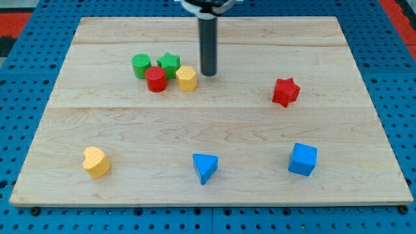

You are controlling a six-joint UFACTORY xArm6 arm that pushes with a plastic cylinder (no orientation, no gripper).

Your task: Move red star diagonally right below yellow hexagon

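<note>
Foreground row, lower frame: yellow heart [96, 162] at lower left, blue triangle [205, 168] at lower centre, blue cube [303, 159] at lower right, all well apart on the tabletop [364, 175] and, by judgement, clear of the coming work. Middle ground, right of centre: red star [285, 91], alone and untouched, well apart from the cluster. Upper left-centre: yellow hexagon [186, 78] just right of red cylinder [155, 79], with green star [169, 63] and green cylinder [141, 65] just behind them. My tip [208, 74] stands just to the right of the hexagon, apart from it. No jaws exist on this rod, so there is no open or closed state to report.

Step in hand, as judged: approach, with the push not yet begun. The star must travel left and slightly toward the frame's bottom, to a spot right of and below the hexagon. The next move calls for bringing the tip round to the star's right side, then pushing leftward. Chief hazard: overshoot into the hexagon, disturbing the cluster.
</note>
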